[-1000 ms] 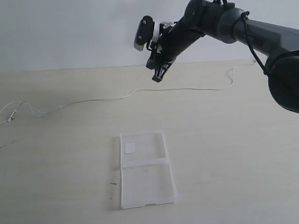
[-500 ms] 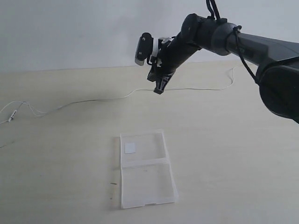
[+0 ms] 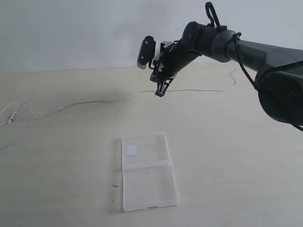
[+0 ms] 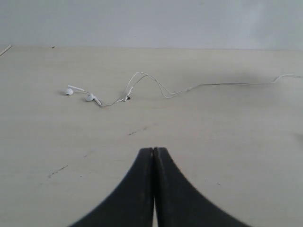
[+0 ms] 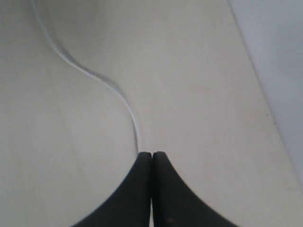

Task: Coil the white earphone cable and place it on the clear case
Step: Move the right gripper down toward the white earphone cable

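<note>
The white earphone cable [image 3: 94,101] lies stretched across the far part of the table, from the earbuds at the left [image 3: 10,116] to a bend at the right [image 3: 234,78]. My right gripper [image 3: 160,93] hangs with its shut tips just over the cable's middle. In the right wrist view the cable [image 5: 94,78] curves up to the shut tips [image 5: 152,153] and vanishes behind one finger; no grip on it shows. The clear case [image 3: 147,170] lies open and flat near the front, sticker [image 3: 131,150] up. My left gripper [image 4: 154,149] is shut and empty, facing the earbuds [image 4: 89,97].
The pale wooden table [image 3: 236,156] ends at a grey wall [image 3: 71,33] close behind the cable. A few small dark marks [image 4: 137,131] dot the surface. The cable's far right end runs behind the right arm [image 3: 265,47].
The right gripper has come down and slightly toward the cable, from well above it to just over it. The cable and the case have not moved.
</note>
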Controlling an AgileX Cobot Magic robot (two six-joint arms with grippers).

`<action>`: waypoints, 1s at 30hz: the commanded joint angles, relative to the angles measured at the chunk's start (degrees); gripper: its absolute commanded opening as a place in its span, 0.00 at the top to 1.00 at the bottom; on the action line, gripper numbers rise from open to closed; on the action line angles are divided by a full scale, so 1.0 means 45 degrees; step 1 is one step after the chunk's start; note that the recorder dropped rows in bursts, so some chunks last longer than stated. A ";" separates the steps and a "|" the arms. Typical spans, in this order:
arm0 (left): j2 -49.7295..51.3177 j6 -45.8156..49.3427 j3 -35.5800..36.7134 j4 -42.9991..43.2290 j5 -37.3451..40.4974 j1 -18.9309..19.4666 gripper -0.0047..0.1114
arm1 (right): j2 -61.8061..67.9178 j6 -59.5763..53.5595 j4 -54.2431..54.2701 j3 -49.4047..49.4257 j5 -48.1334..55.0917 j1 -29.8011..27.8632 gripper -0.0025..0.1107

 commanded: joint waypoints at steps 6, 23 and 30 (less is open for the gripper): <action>-0.0085 0.0056 -0.0003 -0.0112 -0.0146 -0.0062 0.96 | 0.0272 0.0770 0.0070 -0.0507 -0.0511 -0.0034 0.98; -0.0085 0.0056 -0.0003 -0.0112 -0.0146 -0.0062 0.96 | 0.0756 0.1065 0.0433 -0.0847 -0.0978 -0.0034 0.98; -0.0085 0.0056 -0.0003 -0.0112 -0.0146 -0.0062 0.96 | 0.1358 0.1371 0.0979 -0.0847 -0.2606 -0.0034 0.98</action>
